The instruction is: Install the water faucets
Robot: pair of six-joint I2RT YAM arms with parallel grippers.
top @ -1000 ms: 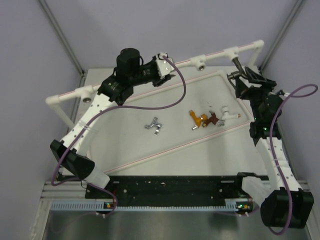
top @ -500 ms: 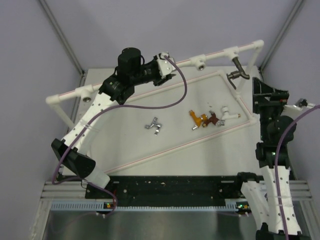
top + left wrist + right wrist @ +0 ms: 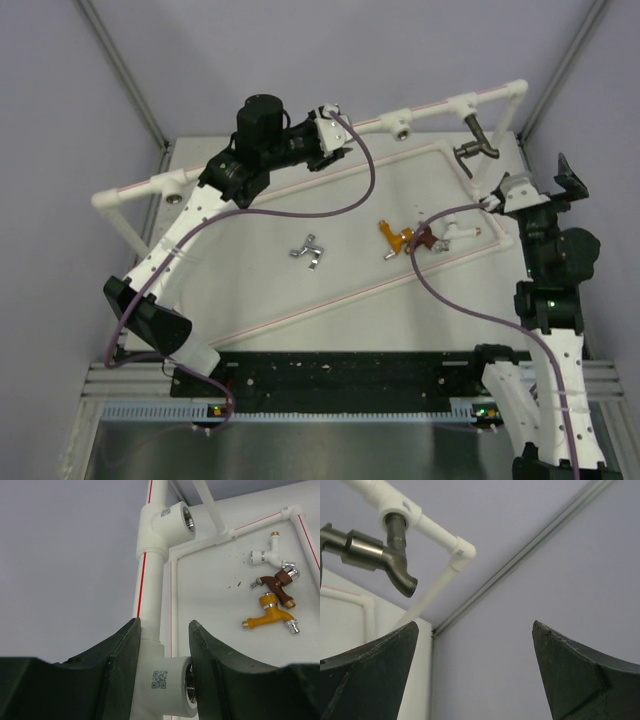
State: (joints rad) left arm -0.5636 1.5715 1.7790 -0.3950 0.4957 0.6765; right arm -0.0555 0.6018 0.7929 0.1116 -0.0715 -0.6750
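Note:
The dark grey faucet (image 3: 478, 142) hangs screwed into the right socket of the raised white pipe (image 3: 430, 112); it also shows in the right wrist view (image 3: 375, 552). The silver faucet (image 3: 308, 251), orange-gold faucet (image 3: 395, 238), reddish-brown faucet (image 3: 426, 240) and white faucet (image 3: 456, 227) lie loose on the table. The last three also show in the left wrist view: orange-gold faucet (image 3: 270, 616), reddish-brown faucet (image 3: 275, 582), white faucet (image 3: 269, 555). My left gripper (image 3: 326, 127) is shut on a pipe socket (image 3: 167, 680). My right gripper (image 3: 545, 178) is open and empty, to the right of the dark grey faucet.
A free pipe socket (image 3: 403, 125) sits between my two grippers; it also shows in the left wrist view (image 3: 167, 522). Another socket (image 3: 175, 185) is at the left end. A low white pipe loop (image 3: 440, 150) lies on the table. Walls close in at the back and right.
My right gripper has let go of the dark grey faucet and drawn back to the right, turning upward. The faucet stays in its socket. The left arm has not moved.

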